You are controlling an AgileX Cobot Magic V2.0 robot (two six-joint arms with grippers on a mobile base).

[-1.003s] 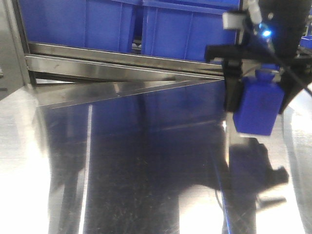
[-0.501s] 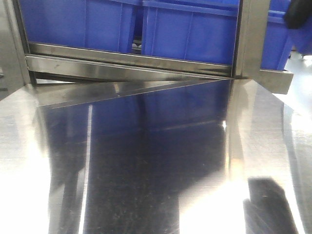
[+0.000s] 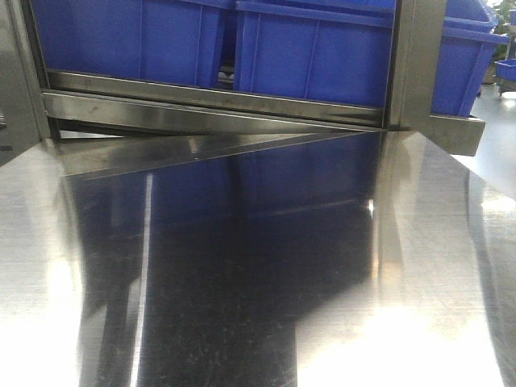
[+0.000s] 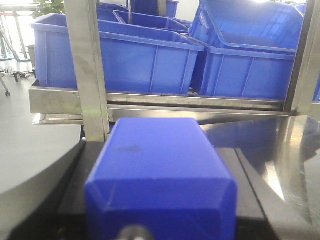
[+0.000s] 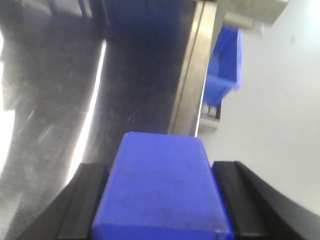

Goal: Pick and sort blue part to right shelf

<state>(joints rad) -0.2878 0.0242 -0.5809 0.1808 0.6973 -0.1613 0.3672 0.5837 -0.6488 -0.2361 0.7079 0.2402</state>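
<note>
Neither gripper shows in the front view. In the left wrist view my left gripper (image 4: 159,150) is shut on a blue part (image 4: 160,175), a blocky plastic piece that fills the gap between the black fingers (image 4: 72,192). My right gripper (image 5: 160,172) is likewise shut on a second blue part (image 5: 161,190) between its black fingers (image 5: 240,200), over the steel table's edge (image 5: 192,85). The steel-framed shelf (image 3: 210,101) with glossy blue crates (image 3: 314,56) stands behind the table.
The reflective steel table (image 3: 242,266) spans the front view. A steel post (image 4: 90,75) of a rack with blue crates (image 4: 120,62) rises just ahead of the left gripper. Beyond the table edge, a blue crate (image 5: 225,65) sits low above grey floor (image 5: 270,110).
One second ago the right gripper held its blue part at the right of the front view. It has since left that view, and its shadow on the table has gone too.
</note>
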